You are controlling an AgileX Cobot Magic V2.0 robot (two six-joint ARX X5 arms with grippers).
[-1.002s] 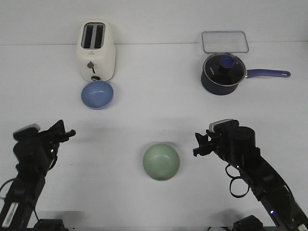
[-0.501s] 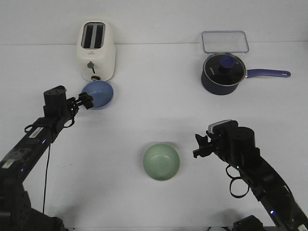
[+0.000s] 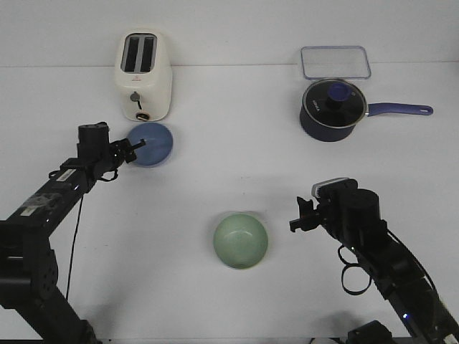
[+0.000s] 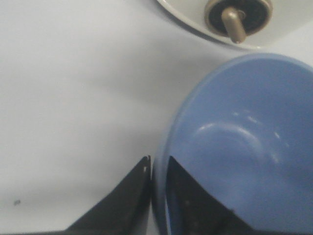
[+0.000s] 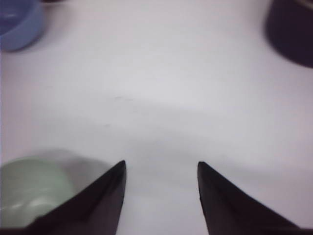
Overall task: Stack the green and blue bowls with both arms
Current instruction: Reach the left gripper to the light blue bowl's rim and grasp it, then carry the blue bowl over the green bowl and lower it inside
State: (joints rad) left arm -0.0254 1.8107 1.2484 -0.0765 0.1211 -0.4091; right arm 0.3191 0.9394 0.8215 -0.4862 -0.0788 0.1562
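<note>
The left gripper (image 3: 134,147) reaches to the left rim of the blue bowl (image 3: 150,143); in the left wrist view its two dark fingers (image 4: 124,200) sit nearly together with the bowl's rim (image 4: 161,161) between them, one outside the wall and one inside, so it is pinching that rim; the bowl rests on the white table (image 3: 237,154), just in front of the toaster (image 3: 144,76), whose lever knob (image 4: 234,17) shows close beyond the rim.

The right gripper (image 3: 301,215) is over bare table to the right of the green bowl (image 3: 241,241), apart from it; in the right wrist view its fingers (image 5: 95,203) are spread wide with only table surface between them, holding nothing; the green bowl (image 5: 29,188) lies just beside one finger, not touching it.

Counted: two bowls, one blue at the far left, one green near the table's middle front, well apart from each other; two arms; one cream toaster with two slots; one dark saucepan (image 3: 331,109) with a glass lid at the far right; one clear rectangular container (image 3: 335,61) just behind it.
</note>
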